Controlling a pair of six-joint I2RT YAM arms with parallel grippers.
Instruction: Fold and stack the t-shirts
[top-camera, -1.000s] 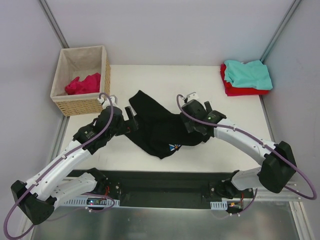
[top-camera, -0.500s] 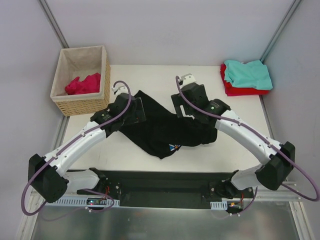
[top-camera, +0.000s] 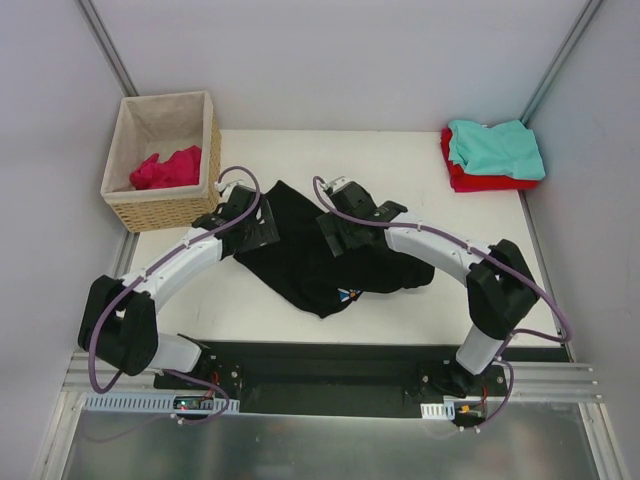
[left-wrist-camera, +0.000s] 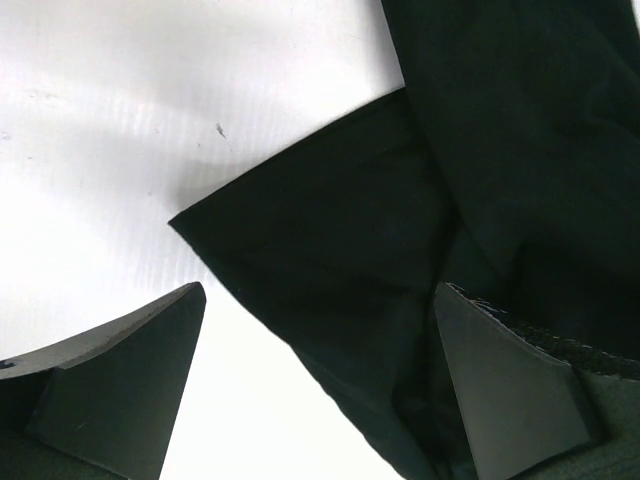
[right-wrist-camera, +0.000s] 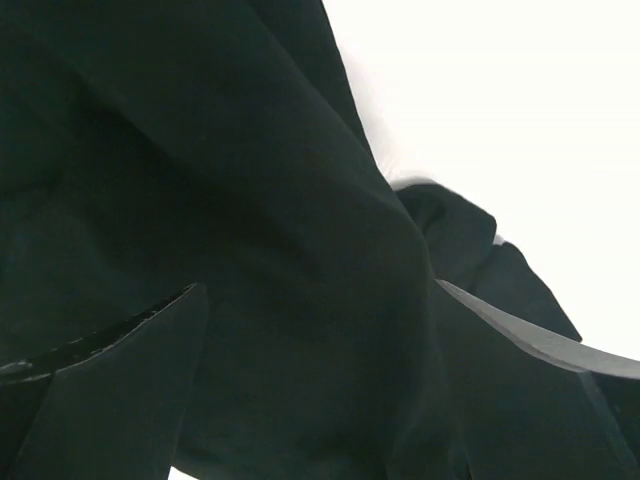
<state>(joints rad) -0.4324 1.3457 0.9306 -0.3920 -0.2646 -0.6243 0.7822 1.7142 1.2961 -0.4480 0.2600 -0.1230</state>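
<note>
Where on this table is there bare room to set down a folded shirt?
Free: far strip of white table between woven wicker basket and teal t-shirt atop red t-shirt; near edge before crumpled black t-shirt. Crowded: centre, under left gripper and right gripper.

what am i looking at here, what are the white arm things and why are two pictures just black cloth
These are two robot arms bolted at the near edge of a white table. The wide picture comes from a fixed camera above and behind them. The two close-ups come from cameras on the wrists, so each shows its own dark fingers. A black t-shirt lies crumpled in the middle. A teal t-shirt sits folded on a red t-shirt at the far right corner, and a pink t-shirt lies in the wicker basket. The left gripper and right gripper are both open over the black t-shirt, holding nothing.
</note>
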